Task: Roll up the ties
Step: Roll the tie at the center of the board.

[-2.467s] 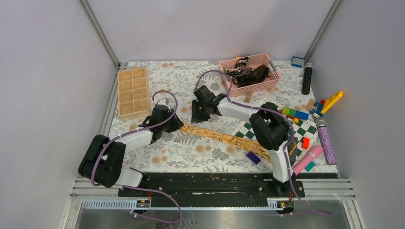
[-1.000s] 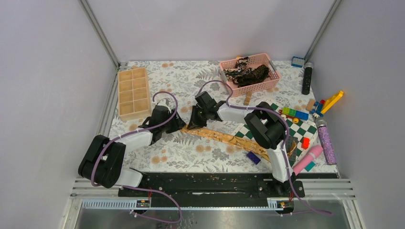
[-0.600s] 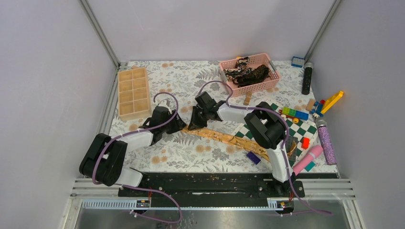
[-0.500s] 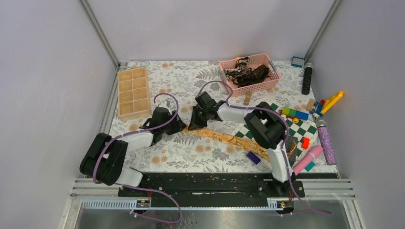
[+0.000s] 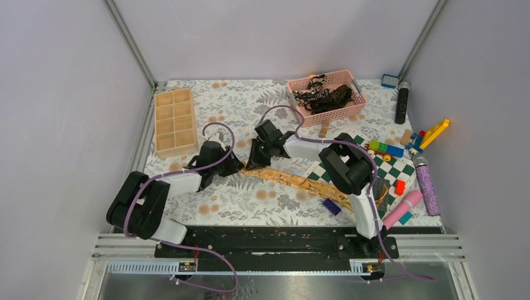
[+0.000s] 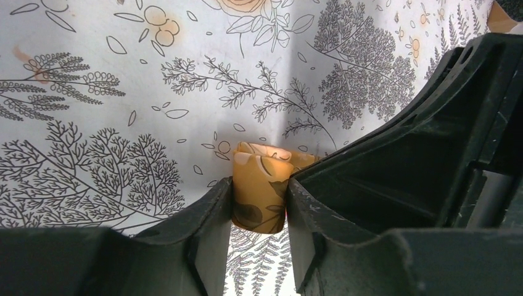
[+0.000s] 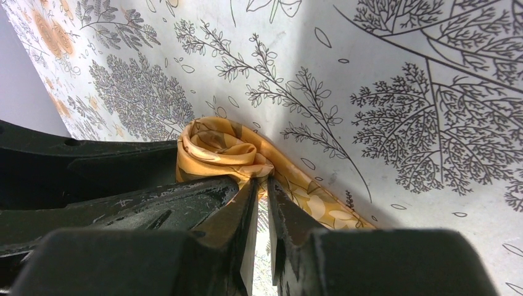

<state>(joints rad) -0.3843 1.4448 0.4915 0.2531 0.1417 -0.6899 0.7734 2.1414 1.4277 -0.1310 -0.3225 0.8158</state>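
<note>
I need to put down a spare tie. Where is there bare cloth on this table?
Two bare patches: the near strip between the tie and the base rail, and the far stretch between the tray and the basket. Crowded: the right side, with the board, bricks and bottles.

worktop [image 5: 250,106]: floral cover | landmark: pink basket [image 5: 327,116] at far edge | wooden divided tray [image 5: 156,125] well left of basket | golden tie [image 5: 294,179] stretched out nearer than basket, its right end on checkered board [image 5: 325,170] | black cylinder [image 5: 402,103] and blue block [image 5: 390,80] right of basket | toy bricks [image 5: 385,149], glitter bottle [image 5: 426,186], pink cylinder [image 5: 403,209], nearer, to basket's right | purple block nearer, straight in front of basket
</note>
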